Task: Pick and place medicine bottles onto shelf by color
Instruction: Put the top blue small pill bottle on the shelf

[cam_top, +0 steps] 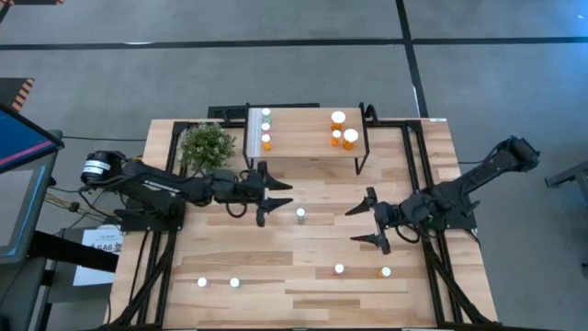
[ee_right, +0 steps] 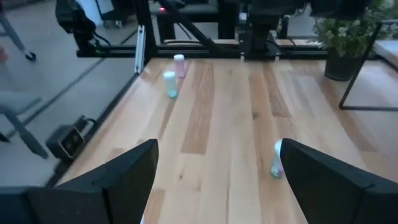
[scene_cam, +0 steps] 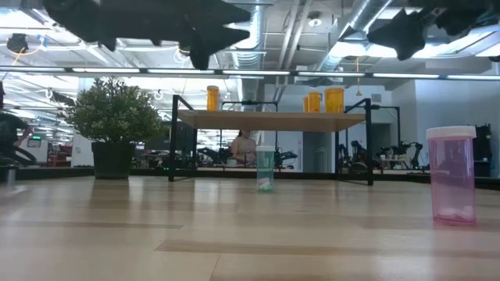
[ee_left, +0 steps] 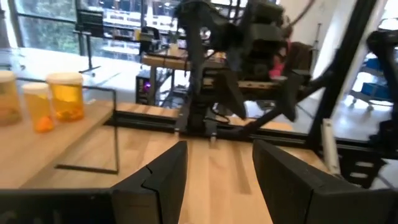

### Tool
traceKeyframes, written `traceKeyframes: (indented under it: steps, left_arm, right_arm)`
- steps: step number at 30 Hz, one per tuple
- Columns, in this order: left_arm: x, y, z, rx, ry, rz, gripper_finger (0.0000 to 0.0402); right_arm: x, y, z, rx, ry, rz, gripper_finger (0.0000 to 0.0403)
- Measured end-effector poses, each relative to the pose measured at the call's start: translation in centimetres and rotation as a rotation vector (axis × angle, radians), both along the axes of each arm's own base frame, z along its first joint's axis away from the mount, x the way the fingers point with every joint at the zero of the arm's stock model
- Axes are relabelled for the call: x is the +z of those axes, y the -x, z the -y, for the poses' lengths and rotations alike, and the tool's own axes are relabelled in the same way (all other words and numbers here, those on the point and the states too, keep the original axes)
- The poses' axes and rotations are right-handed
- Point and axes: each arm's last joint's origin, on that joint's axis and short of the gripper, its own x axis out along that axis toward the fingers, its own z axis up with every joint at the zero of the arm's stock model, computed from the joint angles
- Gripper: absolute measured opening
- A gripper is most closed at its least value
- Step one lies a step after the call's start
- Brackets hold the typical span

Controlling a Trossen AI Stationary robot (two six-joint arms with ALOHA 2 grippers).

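My left gripper (cam_top: 274, 197) hangs open above the table's middle, just in front of the shelf (cam_top: 308, 147), and touches nothing. My right gripper (cam_top: 361, 225) is open too, raised right of centre. A green bottle (cam_top: 300, 215) stands upright on the table between them; it also shows in the low view (scene_cam: 266, 169) and the right wrist view (ee_right: 277, 158). On the shelf stand three orange bottles (cam_top: 338, 118) at the right end and small bottles (cam_top: 266, 129) along its white strip. The left wrist view shows open fingers (ee_left: 163, 179) and the orange bottles (ee_left: 65, 96).
A potted plant (cam_top: 208, 144) stands left of the shelf. Near the table's near edge stand a pink bottle (cam_top: 202, 282) and a green one (cam_top: 234, 283) on the left, and a pink one (cam_top: 339, 269) and an orange one (cam_top: 385, 272) on the right. Black frame rails (cam_top: 156, 230) run along both sides.
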Motion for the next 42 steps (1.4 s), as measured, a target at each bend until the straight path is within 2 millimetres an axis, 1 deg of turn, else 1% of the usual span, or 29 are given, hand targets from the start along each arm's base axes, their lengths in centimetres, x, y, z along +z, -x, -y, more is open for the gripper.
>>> traceKeyframes:
  steps: [2,5,8,10,15,18,23,28,32,36,39,42]
  left_arm:
    - [-0.3,-0.5,-0.5,0.021,-0.003,-0.015,0.0171]
    - [-0.5,-1.4,-1.5,0.047,0.022,-0.03,0.0171]
    - [-0.3,-1.6,-2.0,0.045,0.073,-0.036,0.0171]
    - [-0.4,-1.6,-2.0,0.044,0.085,-0.06,0.0171]
    - [-0.6,-1.6,-1.1,0.012,0.098,-0.076,0.0171]
    - [-0.7,-1.6,-0.1,-0.011,0.105,-0.093,0.0171]
    - [-0.8,-1.5,1.4,-0.012,0.099,-0.098,0.0171]
    - [-1.1,-1.4,2.0,-0.004,0.112,-0.133,0.0171]
    - [-1.4,-1.7,1.9,0.041,0.121,-0.266,0.0171]
    - [-0.9,-2.1,1.8,0.114,0.087,-0.419,0.0171]
    - [-0.4,-2.2,1.8,0.121,0.058,-0.482,0.0171]
    - [-0.5,-2.2,1.8,0.109,0.05,-0.513,0.0171]
  right_arm:
    - [-0.3,-0.2,0.2,-0.014,0.023,-0.013,0.0357]
    - [-1.0,-0.8,0.8,-0.09,0.053,-0.046,0.0357]
    - [-1.5,-1.4,1.4,-0.146,0.06,-0.065,0.0357]
    - [-1.6,-1.8,1.6,-0.166,0.056,-0.061,0.0357]
    - [-0.9,-2.4,1.6,-0.156,0.075,0.026,0.0357]
    - [-0.3,-2.5,1.4,-0.094,0.068,0.089,0.0357]
    - [0.5,-1.9,1.1,0.038,0.086,0.136,0.0357]
    - [1.0,-1.3,1.3,0.048,0.092,0.143,0.0357]
    - [0.5,-1.2,1.4,0.051,0.119,0.092,0.0357]
    - [0.3,-1.4,1.8,0.025,0.125,0.08,0.0357]
    - [0.2,-1.5,2.2,0.004,0.129,0.067,0.0357]
    - [0.2,-1.6,2.5,-0.014,0.132,0.062,0.0357]
